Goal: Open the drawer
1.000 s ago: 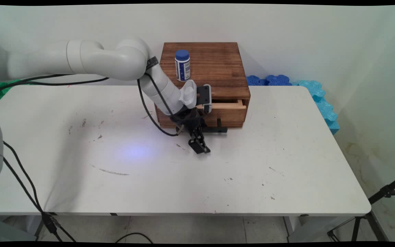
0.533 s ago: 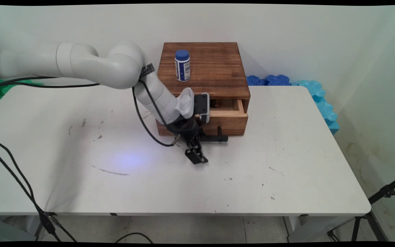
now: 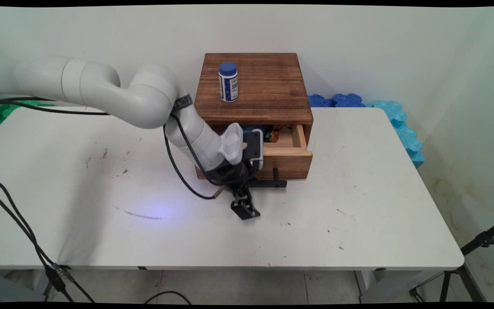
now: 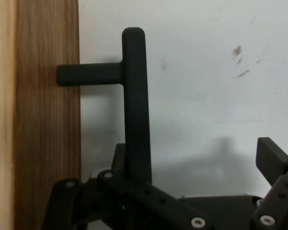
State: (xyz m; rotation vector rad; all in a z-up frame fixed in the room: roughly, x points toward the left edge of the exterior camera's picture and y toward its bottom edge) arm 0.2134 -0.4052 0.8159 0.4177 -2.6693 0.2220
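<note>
Arm low, tool apparently hooking handle

White table (scuffed), wooden drawer box standing at its far edge

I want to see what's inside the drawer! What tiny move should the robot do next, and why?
Probably pull the black handle a little farther out: the wooden drawer is only partly open, and the open gripper looks hooked on that handle.

Table front/right open; box w/ drawer blocks rear.
</note>
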